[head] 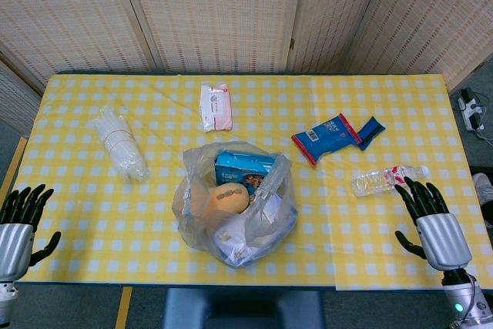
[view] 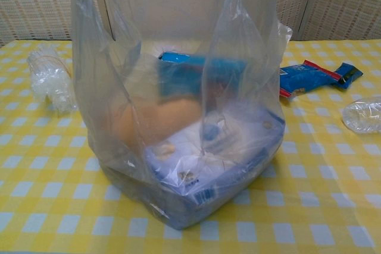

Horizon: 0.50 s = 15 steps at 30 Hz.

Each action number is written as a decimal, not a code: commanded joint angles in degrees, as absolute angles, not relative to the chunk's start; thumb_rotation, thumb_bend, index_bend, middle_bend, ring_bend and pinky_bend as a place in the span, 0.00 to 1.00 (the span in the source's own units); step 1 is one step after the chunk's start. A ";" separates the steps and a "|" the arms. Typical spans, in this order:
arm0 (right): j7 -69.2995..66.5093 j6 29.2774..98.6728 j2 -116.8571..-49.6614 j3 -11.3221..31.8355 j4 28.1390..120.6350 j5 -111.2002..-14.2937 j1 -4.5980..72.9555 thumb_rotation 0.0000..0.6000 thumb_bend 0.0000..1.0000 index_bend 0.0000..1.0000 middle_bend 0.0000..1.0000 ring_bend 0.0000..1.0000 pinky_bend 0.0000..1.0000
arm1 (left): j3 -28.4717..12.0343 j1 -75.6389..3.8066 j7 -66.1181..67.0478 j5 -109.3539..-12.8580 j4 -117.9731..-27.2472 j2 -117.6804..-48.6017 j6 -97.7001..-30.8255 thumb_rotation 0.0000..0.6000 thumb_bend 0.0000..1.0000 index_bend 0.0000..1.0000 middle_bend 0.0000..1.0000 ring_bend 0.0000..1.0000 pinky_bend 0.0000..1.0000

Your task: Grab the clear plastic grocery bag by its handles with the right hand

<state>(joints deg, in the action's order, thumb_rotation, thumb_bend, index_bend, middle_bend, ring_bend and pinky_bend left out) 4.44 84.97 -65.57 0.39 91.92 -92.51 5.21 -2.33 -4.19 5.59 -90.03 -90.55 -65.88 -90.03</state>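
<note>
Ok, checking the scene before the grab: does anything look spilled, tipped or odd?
Nothing spilled. The clear plastic water bottle lies on its side by the right hand, which is open. The clear plastic grocery bag stands upright, still holding its contents.

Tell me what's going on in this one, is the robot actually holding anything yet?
Not yet. The clear plastic grocery bag stands loaded at the front middle of the yellow checked table, handles up and untouched. The right hand rests open near the table's right edge, beside a plastic water bottle, well apart from the bag. The left hand is open at the far left edge. Neither hand holds anything, so the grab has not begun.
</note>
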 commanded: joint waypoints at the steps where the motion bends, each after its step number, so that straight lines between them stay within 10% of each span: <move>1: 4.16 84.73 -65.54 0.35 91.83 -92.46 5.31 1.00 0.30 0.00 0.00 0.00 0.00 | -2.31 -4.31 5.60 -90.02 -90.62 -65.87 -89.82 1.00 0.36 0.14 0.11 0.06 0.05; 15: -29.89 82.47 -64.55 -4.28 88.13 -106.64 13.72 1.00 0.30 0.00 0.00 0.00 0.00 | -2.73 -5.24 4.33 -89.23 -90.53 -65.65 -88.27 1.00 0.36 0.14 0.11 0.06 0.05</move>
<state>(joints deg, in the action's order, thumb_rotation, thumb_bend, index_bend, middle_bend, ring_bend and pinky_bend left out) -15.96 83.10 -65.31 -2.12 89.64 -99.84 9.18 -2.73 -5.20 4.41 -89.27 -90.55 -65.72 -88.34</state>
